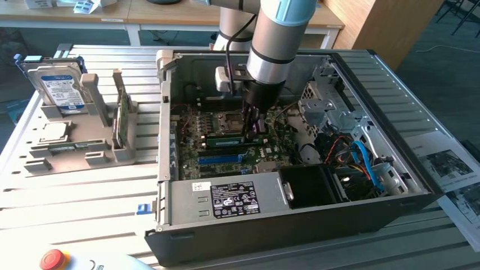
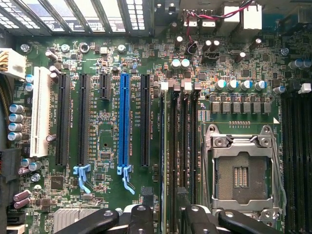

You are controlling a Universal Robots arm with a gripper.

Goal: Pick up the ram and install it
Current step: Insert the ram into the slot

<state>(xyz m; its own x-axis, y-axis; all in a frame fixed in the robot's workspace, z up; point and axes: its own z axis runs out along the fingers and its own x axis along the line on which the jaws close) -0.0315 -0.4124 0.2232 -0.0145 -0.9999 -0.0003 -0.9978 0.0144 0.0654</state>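
Note:
The ram [image 1: 225,139] is a long green stick standing on edge in a memory slot of the motherboard [image 1: 225,160], inside the open computer case. In the wrist view the ram [image 2: 163,146] shows edge-on as a thin line running up the board beside the empty processor socket [image 2: 241,170]. My gripper [image 1: 255,128] reaches straight down into the case over one end of the stick. Its two black fingers [image 2: 147,197] stand either side of the ram with a small gap on each side, so the gripper [image 2: 165,199] is open and holds nothing.
Left of the case, a grey fixture [image 1: 82,149] carries a hard drive [image 1: 56,84], a square processor chip [image 1: 53,132] and another upright green stick [image 1: 120,121]. Case walls [image 1: 163,112], the drive cage [image 1: 322,101] and cables [image 1: 360,160] crowd the board. A red stop button [image 1: 54,259] sits at the front.

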